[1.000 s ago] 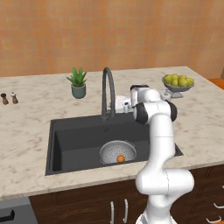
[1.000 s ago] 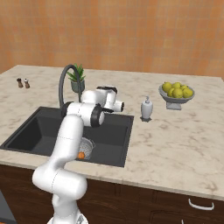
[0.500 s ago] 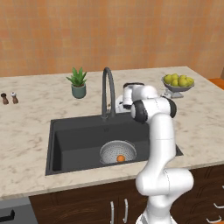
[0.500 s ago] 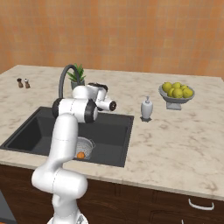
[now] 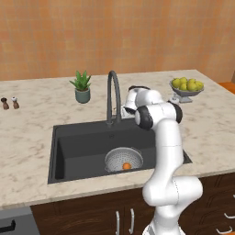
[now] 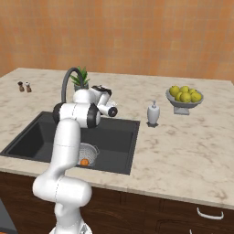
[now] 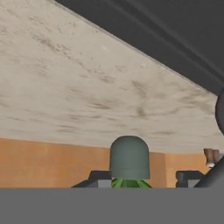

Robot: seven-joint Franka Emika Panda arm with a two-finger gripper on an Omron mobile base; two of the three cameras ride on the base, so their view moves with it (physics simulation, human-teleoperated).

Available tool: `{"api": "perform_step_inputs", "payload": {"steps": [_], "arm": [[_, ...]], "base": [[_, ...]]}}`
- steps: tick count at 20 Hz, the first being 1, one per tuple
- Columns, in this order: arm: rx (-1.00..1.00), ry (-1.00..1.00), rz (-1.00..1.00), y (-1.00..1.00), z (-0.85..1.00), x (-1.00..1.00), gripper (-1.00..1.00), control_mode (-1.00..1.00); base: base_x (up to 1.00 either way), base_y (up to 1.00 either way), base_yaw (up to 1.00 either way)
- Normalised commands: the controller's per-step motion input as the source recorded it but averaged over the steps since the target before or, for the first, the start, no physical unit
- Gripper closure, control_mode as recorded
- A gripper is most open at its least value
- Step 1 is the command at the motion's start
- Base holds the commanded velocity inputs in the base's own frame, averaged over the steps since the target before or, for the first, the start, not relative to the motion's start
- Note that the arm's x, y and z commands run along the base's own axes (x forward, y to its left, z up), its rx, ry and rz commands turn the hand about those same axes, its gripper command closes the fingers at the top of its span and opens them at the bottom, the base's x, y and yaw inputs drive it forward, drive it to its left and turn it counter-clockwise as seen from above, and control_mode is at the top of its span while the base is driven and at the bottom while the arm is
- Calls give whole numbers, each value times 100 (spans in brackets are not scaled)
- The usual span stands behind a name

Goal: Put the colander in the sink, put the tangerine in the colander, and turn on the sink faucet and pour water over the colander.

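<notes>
Marble table under an orange wall: the colander (image 5: 123, 159) sits in the black sink (image 5: 78, 146) with the tangerine (image 5: 126, 165) inside. I'm at the sink faucet (image 5: 113, 96); I can't tell how my jaws stand. Next I'd turn the water on.

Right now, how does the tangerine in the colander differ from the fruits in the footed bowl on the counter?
The tangerine is orange; the bowl fruits are yellow-green. The tangerine lies alone in the colander down in the sink; the bowl fruits are heaped together in the footed bowl up on the counter. The tangerine's container is perforated metal; the bowl fruits' looks solid grey. Both are small and round.
</notes>
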Motion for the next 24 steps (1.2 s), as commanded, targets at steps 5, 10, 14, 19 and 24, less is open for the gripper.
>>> {"api": "perform_step_inputs", "payload": {"steps": [5,10,14,19,24], "arm": [[3,5,-14,-100,2,79,100,-100],[8,20,-8,-100,-27,75,100,-100],[2,16,-13,-100,-61,57,100,-100],[0,15,-13,-100,-64,56,100,-100],[1,4,-5,-98,55,16,100,-100]], "base": [[0,0,0],[0,0,0],[0,0,0],[0,0,0],[0,0,0]]}}
